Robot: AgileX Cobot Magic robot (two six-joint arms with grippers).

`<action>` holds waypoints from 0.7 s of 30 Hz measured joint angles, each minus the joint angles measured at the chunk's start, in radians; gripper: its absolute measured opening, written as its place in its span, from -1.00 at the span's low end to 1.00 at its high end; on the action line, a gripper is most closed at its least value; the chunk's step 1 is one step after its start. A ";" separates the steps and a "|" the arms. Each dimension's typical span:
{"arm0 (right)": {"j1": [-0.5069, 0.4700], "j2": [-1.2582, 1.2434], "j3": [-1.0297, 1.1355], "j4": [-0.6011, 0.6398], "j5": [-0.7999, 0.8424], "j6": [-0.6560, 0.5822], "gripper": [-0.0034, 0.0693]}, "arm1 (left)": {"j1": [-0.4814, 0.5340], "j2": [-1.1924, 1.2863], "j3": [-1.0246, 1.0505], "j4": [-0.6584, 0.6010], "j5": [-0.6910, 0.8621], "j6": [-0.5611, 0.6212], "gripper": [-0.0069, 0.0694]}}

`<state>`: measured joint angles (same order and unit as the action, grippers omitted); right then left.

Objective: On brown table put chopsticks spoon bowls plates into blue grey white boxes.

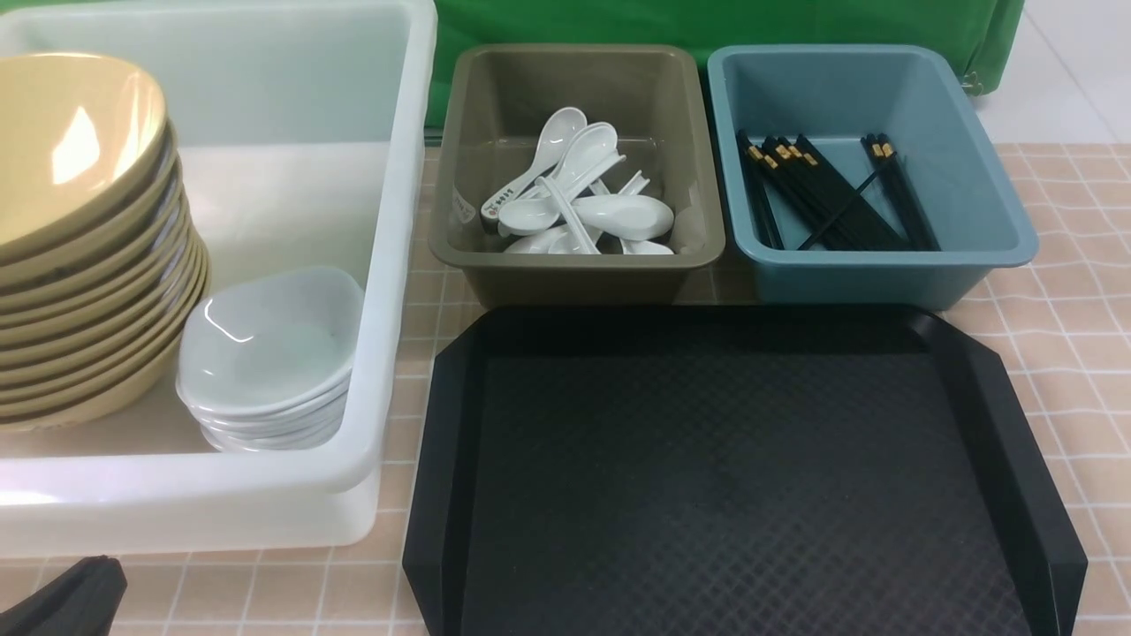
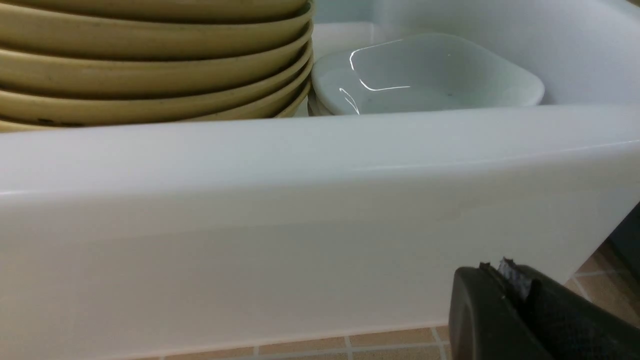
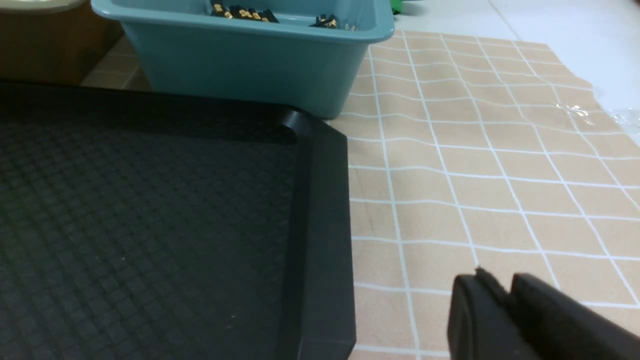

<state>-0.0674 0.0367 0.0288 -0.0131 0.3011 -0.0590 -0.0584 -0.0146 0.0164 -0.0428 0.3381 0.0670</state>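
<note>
Black chopsticks [image 1: 826, 190] lie in the blue box [image 1: 990, 212], and their gold tips [image 3: 242, 12] show in the right wrist view. White spoons [image 1: 579, 199] are piled in the grey box [image 1: 574, 269]. The white box [image 1: 389, 265] holds a stack of tan bowls [image 1: 88, 247] and a stack of white bowls [image 1: 269, 353]. My left gripper [image 2: 505, 267] is shut and empty, low in front of the white box's near wall [image 2: 300, 225]. My right gripper [image 3: 502, 282] hovers over the table to the right of the tray, fingers close together with nothing between them.
A black tray [image 1: 742, 477] with nothing on it lies in the middle in front of the grey and blue boxes. The table has a tan checked cloth [image 3: 475, 175]. A green cloth [image 1: 707, 22] hangs behind the boxes.
</note>
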 joint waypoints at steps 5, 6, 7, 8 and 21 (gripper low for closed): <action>0.000 0.000 0.000 0.000 0.000 0.000 -0.53 | 0.000 0.000 0.000 0.000 0.000 0.000 -0.84; 0.000 0.000 0.000 0.000 0.000 0.000 -0.53 | 0.000 0.000 0.000 0.000 0.000 0.000 -0.84; 0.000 0.000 0.000 0.000 0.000 0.000 -0.54 | 0.000 0.000 0.000 0.000 0.000 0.000 -0.84; 0.000 0.000 0.000 0.000 0.000 0.000 -0.53 | 0.000 0.000 0.000 0.000 0.000 0.000 -0.84; 0.000 0.000 0.000 0.000 0.000 0.000 -0.49 | 0.000 0.000 0.000 0.000 0.000 -0.001 -0.84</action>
<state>-0.0674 0.0367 0.0288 -0.0131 0.3011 -0.0590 -0.0584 -0.0146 0.0164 -0.0428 0.3381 0.0660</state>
